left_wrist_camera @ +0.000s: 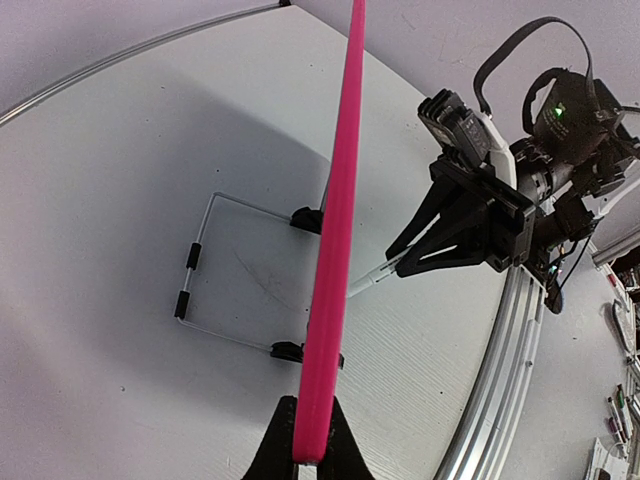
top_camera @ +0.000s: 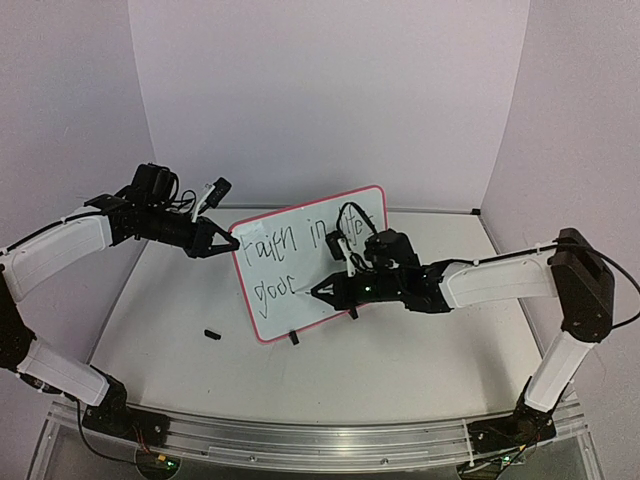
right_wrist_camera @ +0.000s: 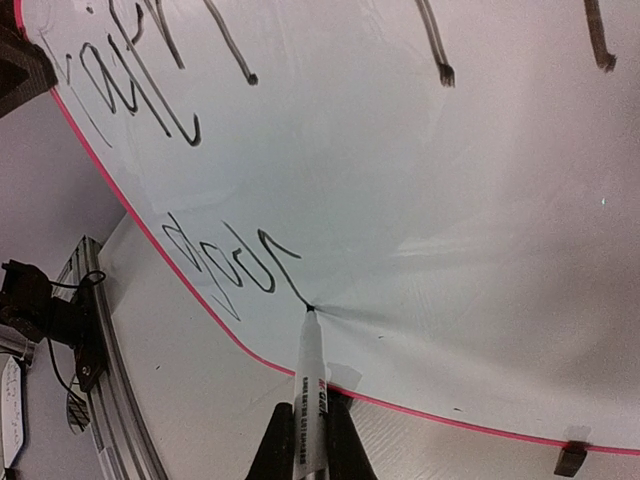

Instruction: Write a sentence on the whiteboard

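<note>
The whiteboard (top_camera: pixel 310 262) stands tilted near the table's middle, white with a pink-red frame and black handwriting in two lines. My left gripper (top_camera: pixel 231 243) is shut on its left edge; the left wrist view shows the pink frame (left_wrist_camera: pixel 333 250) edge-on between the fingers. My right gripper (top_camera: pixel 330 291) is shut on a white marker (right_wrist_camera: pixel 309 390). The marker's tip touches the board (right_wrist_camera: pixel 420 200) at the end of the lower line of writing. A black clip foot (top_camera: pixel 294 338) shows under the board.
A small black cap (top_camera: pixel 211 334) lies on the table left of the board. The board's wire stand (left_wrist_camera: pixel 200 290) rests on the table behind it. White walls enclose the back and sides. A metal rail (top_camera: pixel 300 435) runs along the near edge.
</note>
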Tool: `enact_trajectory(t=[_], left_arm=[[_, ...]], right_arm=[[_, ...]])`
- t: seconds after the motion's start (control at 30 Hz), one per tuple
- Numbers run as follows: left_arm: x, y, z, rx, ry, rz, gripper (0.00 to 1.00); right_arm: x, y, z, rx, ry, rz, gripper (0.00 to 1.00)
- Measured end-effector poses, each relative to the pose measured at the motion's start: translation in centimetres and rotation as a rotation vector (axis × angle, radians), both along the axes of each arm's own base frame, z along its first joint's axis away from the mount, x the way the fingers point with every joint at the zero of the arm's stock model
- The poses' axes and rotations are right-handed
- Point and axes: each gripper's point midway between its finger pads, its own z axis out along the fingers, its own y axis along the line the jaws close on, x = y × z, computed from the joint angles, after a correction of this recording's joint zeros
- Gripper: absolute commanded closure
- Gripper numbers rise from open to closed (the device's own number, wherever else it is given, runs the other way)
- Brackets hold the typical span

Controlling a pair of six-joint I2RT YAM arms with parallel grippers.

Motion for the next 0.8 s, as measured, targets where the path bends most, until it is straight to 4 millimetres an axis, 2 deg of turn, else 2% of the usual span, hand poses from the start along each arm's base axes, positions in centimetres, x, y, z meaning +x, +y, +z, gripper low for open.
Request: enact_trajectory(t=[0.23, 0.6, 0.8], left_arm=[[0.0, 0.0, 0.0, -0.001, -0.001, 0.0, 1.0], [0.0, 0.0, 0.1, -0.002, -0.002, 0.001, 1.0], [0.0, 0.0, 0.1, -0.002, -0.001, 0.002, 1.0]], right_arm=[[0.4, -0.1, 0.9, -0.006, -0.016, -0.013, 1.0], [2.0, -0.2, 5.5, 0.051, -0.11, -0.045, 1.0], [2.1, -0.1, 5.9, 0.057, -0.115, -0.046, 1.0]])
